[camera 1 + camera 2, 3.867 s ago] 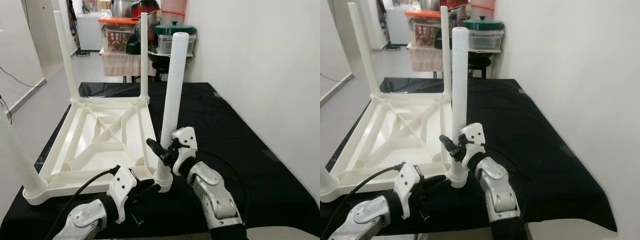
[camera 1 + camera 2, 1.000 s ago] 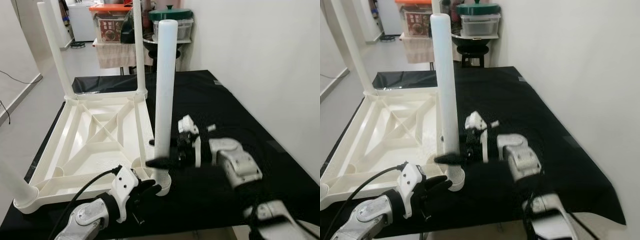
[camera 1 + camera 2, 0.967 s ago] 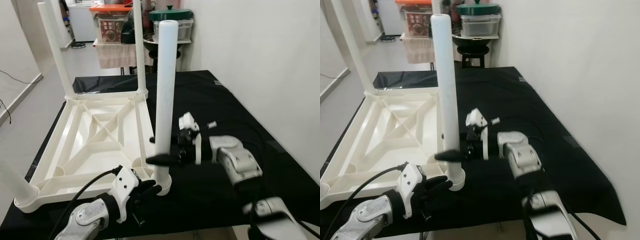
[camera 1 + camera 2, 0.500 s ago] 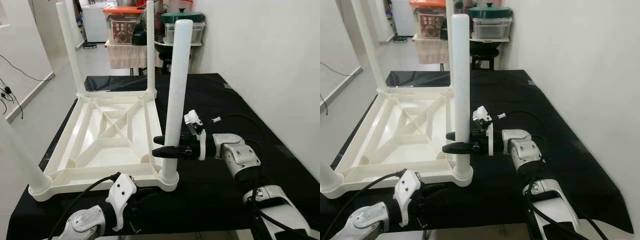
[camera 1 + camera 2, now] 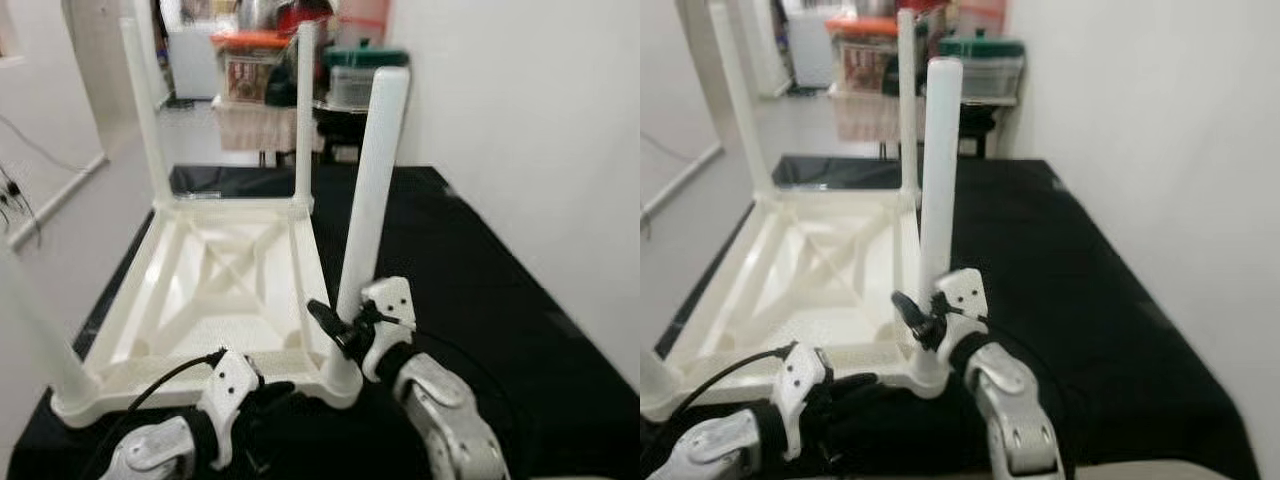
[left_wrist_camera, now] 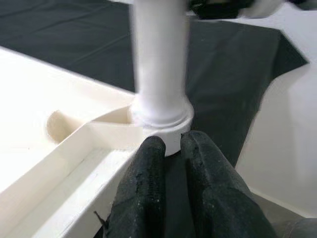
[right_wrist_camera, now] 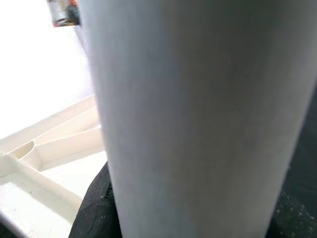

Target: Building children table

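Note:
A white plastic table top (image 5: 228, 285) lies upside down on the black cloth. Two far legs (image 5: 304, 110) stand upright in their corners, and a near left leg (image 5: 32, 325) rises at the picture's edge. The near right leg (image 5: 371, 190) stands in its corner socket (image 6: 161, 116). My right gripper (image 5: 338, 322) is shut on this leg low down; the leg (image 7: 198, 119) sits right against its camera, with one black finger (image 7: 91, 210) beside it. My left gripper (image 6: 167, 145) is shut, its fingertips just short of the table corner.
The black cloth (image 5: 480, 280) runs free to the right of the table top, up to a white wall. Storage boxes and lidded containers (image 5: 250, 70) stand on a shelf behind. Pale floor (image 5: 60, 190) lies to the left.
My right arm has swung from reaching in sideways at mid-leg to holding the leg lower, from the near side. The head view has shifted and blurred. The left gripper stays near the corner.

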Controlling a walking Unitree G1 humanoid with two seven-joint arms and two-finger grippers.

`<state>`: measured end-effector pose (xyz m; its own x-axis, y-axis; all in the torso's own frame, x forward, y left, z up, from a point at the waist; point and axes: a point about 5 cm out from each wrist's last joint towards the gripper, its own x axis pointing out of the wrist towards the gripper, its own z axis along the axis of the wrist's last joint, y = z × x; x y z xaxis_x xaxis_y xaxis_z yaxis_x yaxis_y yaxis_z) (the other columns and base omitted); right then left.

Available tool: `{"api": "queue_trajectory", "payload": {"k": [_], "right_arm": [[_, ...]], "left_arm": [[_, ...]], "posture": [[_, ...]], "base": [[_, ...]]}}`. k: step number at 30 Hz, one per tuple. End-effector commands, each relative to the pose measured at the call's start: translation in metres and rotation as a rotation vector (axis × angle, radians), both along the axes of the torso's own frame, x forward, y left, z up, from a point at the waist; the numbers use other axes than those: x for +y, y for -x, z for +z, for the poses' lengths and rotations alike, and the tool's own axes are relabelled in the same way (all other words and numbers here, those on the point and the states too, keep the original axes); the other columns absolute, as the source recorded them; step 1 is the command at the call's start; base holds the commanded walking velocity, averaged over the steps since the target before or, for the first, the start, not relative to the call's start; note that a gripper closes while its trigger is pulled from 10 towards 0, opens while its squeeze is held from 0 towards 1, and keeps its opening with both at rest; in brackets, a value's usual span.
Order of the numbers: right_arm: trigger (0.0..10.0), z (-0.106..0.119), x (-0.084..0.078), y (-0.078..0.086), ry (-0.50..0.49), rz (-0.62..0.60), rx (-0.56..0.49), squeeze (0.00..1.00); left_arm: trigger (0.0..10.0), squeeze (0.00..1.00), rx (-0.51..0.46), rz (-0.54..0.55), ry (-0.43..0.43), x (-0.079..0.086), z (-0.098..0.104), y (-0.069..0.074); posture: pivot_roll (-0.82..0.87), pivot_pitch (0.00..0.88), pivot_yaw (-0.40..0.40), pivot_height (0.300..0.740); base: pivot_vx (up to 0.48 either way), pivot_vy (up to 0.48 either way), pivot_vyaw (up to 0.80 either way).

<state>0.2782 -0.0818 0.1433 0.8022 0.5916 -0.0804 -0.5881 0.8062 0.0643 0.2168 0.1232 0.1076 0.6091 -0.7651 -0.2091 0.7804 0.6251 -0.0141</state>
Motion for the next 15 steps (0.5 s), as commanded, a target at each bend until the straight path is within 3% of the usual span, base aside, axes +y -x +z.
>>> {"api": "queue_trajectory", "payload": {"k": [1, 2, 3, 4, 5, 7, 9, 11, 14, 15], "right_arm": [[0.0, -0.031, 0.001, 0.003, 0.053, 0.019, 0.154, 0.0], [6.8, -0.031, 0.003, 0.002, 0.057, 0.022, 0.158, 0.0], [10.0, -0.03, 0.004, 0.001, 0.037, 0.026, 0.165, 0.0], [10.0, -0.027, 0.005, 0.0, 0.007, 0.043, 0.166, 0.0], [10.0, -0.022, 0.008, -0.003, -0.031, 0.106, 0.146, 1.0], [10.0, -0.016, 0.012, 0.0, -0.05, 0.116, 0.137, 1.0], [10.0, 0.001, 0.022, 0.008, -0.105, 0.269, 0.102, 1.0], [10.0, 0.018, 0.02, 0.007, -0.121, 0.44, 0.031, 1.0], [10.0, 0.024, 0.015, 0.006, -0.088, 0.523, -0.018, 0.95], [10.0, 0.028, 0.007, 0.0, -0.051, 0.602, -0.04, 0.0]], "left_arm": [[10.0, 0.0, 0.011, -0.025, 0.01, -0.008, 0.001, 0.0], [10.0, 0.0, 0.012, -0.023, 0.01, -0.008, 0.001, 0.001], [10.0, 0.0, 0.013, -0.017, 0.008, -0.006, 0.001, 0.002], [10.0, 0.0, 0.013, -0.014, 0.004, -0.005, 0.0, 0.002], [10.0, 0.0, 0.011, -0.011, 0.002, -0.004, 0.001, 0.002], [10.0, 0.0, 0.011, -0.011, 0.001, -0.003, 0.001, 0.001], [10.0, 0.0, 0.008, -0.015, -0.003, -0.003, 0.001, 0.0], [10.0, 0.0, 0.006, -0.019, -0.005, -0.005, 0.001, -0.001], [10.0, 0.0, 0.004, -0.02, -0.006, -0.006, 0.001, -0.001], [10.0, 0.0, 0.002, -0.021, -0.006, -0.007, 0.001, -0.002]], "posture": [[0.05, 0.0, -0.032, 0.74], [0.06, 0.0, -0.032, 0.74], [0.06, 0.0, -0.032, 0.74], [0.06, 0.0, -0.032, 0.74], [0.06, 0.0, -0.033, 0.74], [0.06, 0.0, -0.033, 0.74], [0.06, 0.0, -0.031, 0.74], [0.07, 0.0, -0.031, 0.74], [0.07, 0.0, -0.033, 0.74], [0.08, 0.0, -0.039, 0.74]], "base": [[0.0, 0.0, 0.0], [0.0, 0.0, 0.0], [0.0, 0.0, 0.0], [0.0, 0.0, 0.0], [0.0, 0.0, 0.0], [0.0, 0.0, 0.0], [0.0, 0.0, 0.0], [0.0, 0.0, 0.0], [0.0, 0.0, 0.0], [0.0, 0.0, 0.0]]}}
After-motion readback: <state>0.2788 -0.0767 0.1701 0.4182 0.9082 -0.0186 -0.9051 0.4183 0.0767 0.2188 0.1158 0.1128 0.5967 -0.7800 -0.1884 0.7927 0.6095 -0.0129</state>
